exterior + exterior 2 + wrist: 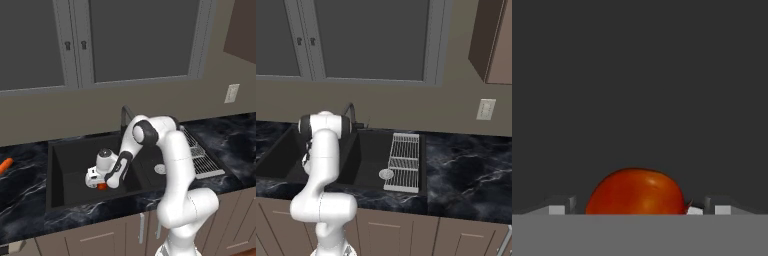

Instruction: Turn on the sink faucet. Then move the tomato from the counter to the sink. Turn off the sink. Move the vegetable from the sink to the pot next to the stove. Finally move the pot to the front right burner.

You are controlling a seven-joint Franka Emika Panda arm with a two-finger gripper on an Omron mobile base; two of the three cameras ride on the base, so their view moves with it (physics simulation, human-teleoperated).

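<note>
From the left base view, the white arm bends down into the left basin of the matte black sink (65,155), and the gripper (98,185) hangs low over the basin floor. The tomato (102,186) peeks out red-orange right at the fingertips, down on the sink floor. Behind the arm's elbow the thin dark faucet (124,117) stands at the back edge. A silver drain (160,169) shows in the right basin, with a wire rack (199,156) lying across that basin's right side. The glossy black counter (22,180) runs to the left, and a carrot (5,165) lies on it at the far left edge.

From the right base view, the arm's shoulder blocks most of the left basin. The faucet's spout (350,109) curves up just behind the arm, the wire rack (405,161) lies over the right basin, and the drain (386,174) sits just left of it.

In the hand view, the tomato (636,192) sits between the two fingertips (562,206), against the dark sink floor. The jaws are spread wide, with a gap visible on each side of the tomato, so they are not pinching it.
</note>
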